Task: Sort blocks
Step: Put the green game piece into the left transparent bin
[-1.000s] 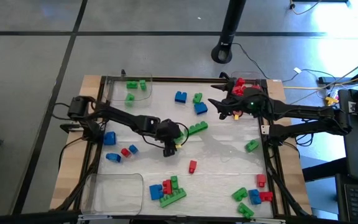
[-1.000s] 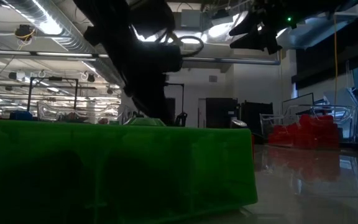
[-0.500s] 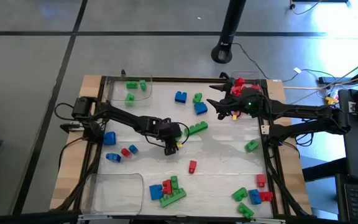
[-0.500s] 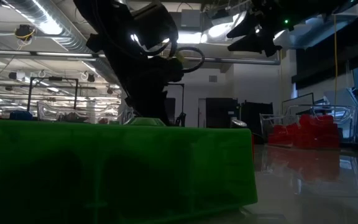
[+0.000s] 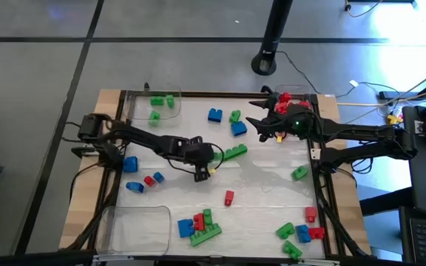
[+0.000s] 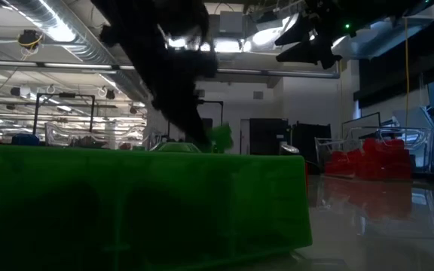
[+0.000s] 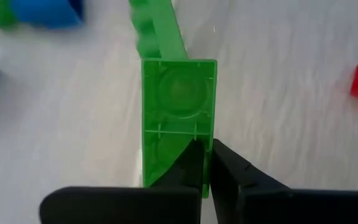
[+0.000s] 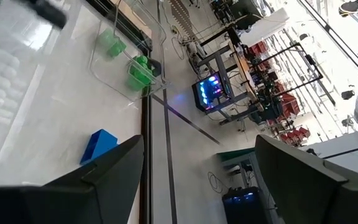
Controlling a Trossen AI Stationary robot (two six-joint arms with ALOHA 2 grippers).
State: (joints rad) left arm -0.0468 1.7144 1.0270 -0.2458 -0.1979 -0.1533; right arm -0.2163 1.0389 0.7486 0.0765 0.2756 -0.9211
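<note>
My left gripper (image 5: 203,172) is at the table's middle, shut on a small green block (image 7: 179,112) whose hollow underside faces the wrist camera. In the low view the block (image 6: 221,138) shows at the finger ends. A long green block (image 5: 234,153) lies flat on the table just beyond it. Red, green and blue blocks lie scattered over the white table. My right gripper (image 5: 262,128) hovers open at the far right, close to the clear tray (image 5: 306,97) holding red blocks, with nothing between its fingers (image 8: 110,174). My left gripper has the small green block by one long side wall (image 7: 207,134), close to the end nearest the wrist. One finger (image 7: 188,165) lies over the hollow underside, the other (image 7: 232,171) outside the wall. The fingers slant down from the table's left. The block is tipped up, its underside toward the wrist.
A clear tray (image 5: 140,109) at the far left holds green blocks; another clear tray (image 5: 135,225) stands at the near left. Block clusters lie near the front (image 5: 200,225) and at the near right (image 5: 302,233). A big green block (image 6: 142,203) fills the low view's foreground.
My left gripper has shut on the small green block and risen slightly. The block, which the low view did not show before, now sits tipped at the finger ends. My right gripper has kept still.
</note>
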